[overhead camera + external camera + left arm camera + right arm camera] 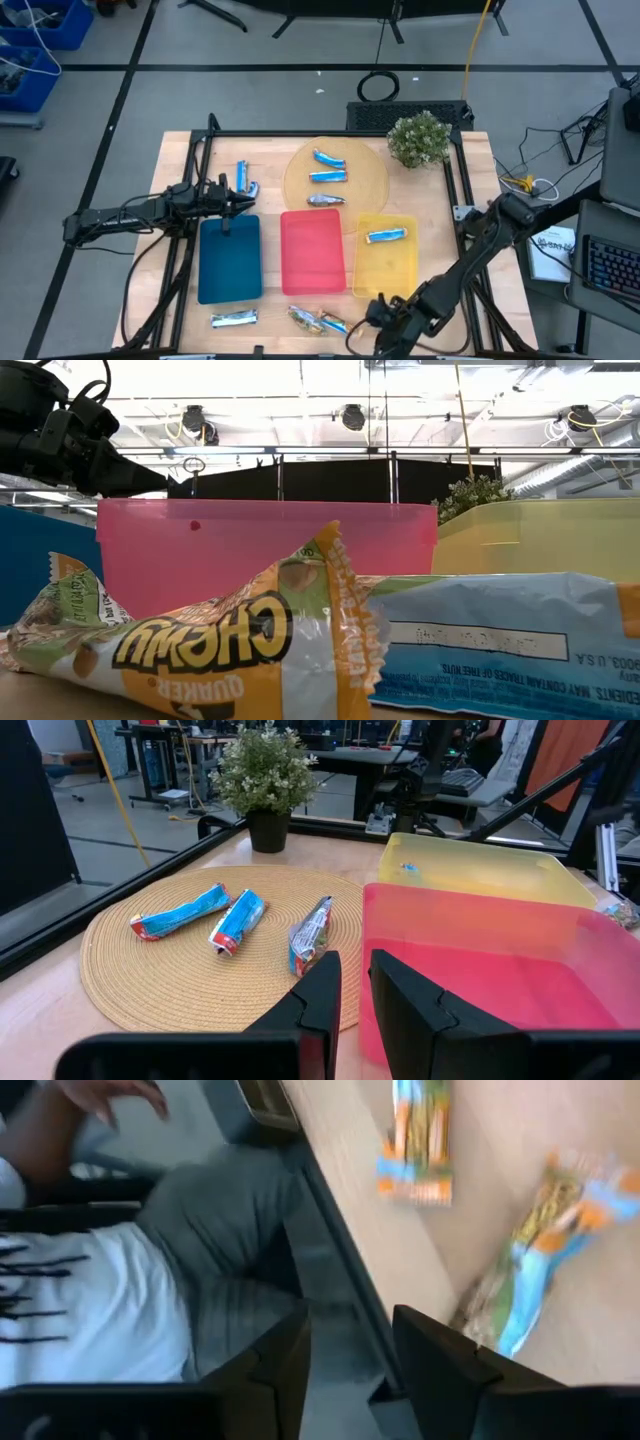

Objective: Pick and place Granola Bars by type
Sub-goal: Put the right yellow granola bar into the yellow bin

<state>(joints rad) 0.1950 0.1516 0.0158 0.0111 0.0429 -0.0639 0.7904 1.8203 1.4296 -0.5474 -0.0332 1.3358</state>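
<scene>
Nearest the low camera lie two bars (300, 650) at the table's front edge, one tan and orange, one pale blue, overlapping.

At the far left the left gripper (243, 204) hangs over the back edge of the blue tray (230, 275), its jaws a narrow gap apart and holding nothing. Just behind it two blue bars (245, 180) lie on the wood. A silver-blue bar (234, 318) lies in front of the blue tray. The red tray (314, 252) holds nothing visible. Behind it, on the round mat (300, 180), lie three bars (328, 175), two bright blue and one silvery at the mat's front edge. The front pair of bars sits before the red tray. The yellow tray (388, 265) holds one blue bar (386, 236). The right gripper (372, 312) hovers at the table's front edge, just right of the front pair, jaws open and empty; its wrist view shows a seated person (120, 1280) beyond the edge.

Sorting looks barely begun: one bar is placed and the rest lie loose. The right arm seems to be lining up on the front pair. That calls for swinging left over them, descending onto the top bar alone, and closing across its width so the lower one is not dragged.
</scene>
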